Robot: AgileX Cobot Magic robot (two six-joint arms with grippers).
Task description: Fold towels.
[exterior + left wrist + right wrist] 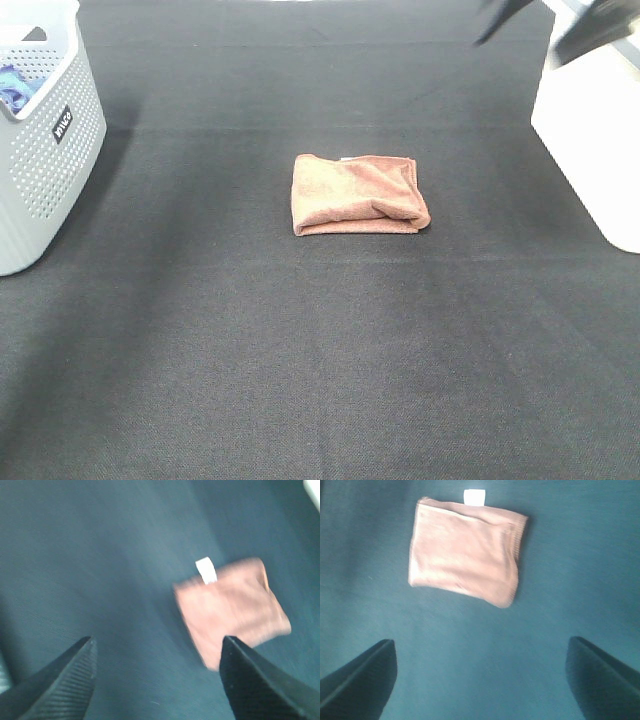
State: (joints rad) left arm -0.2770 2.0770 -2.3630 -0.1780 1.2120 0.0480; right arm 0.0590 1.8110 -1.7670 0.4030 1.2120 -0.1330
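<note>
1. Leftmost on my overhead feed, I see a pale perforated basket [45,160] at the table's left edge, with a blue cloth [15,88] showing inside it.
2. Next, my left gripper [157,677] hangs above the dark table cover [300,360] with its fingers [67,680] partly spread and nothing between them. In its blurred wrist picture the towel [232,610] lies on the cover beyond the fingertips, apart from them.
3. At the middle of the table the reddish-brown towel [358,194] lies folded into a compact rectangle, with one rumpled fold along its right side. A small white tag [206,570] sticks out from one edge.
4. My right gripper [480,680] is likewise released, both fingers [360,685] far apart over bare cover, with the towel [465,557] lying flat beyond them and untouched.
5. Far right, a white box-like object [600,130] stands at the table's edge, and above it a dark blurred piece of an arm [590,25] crosses the top corner.
</note>
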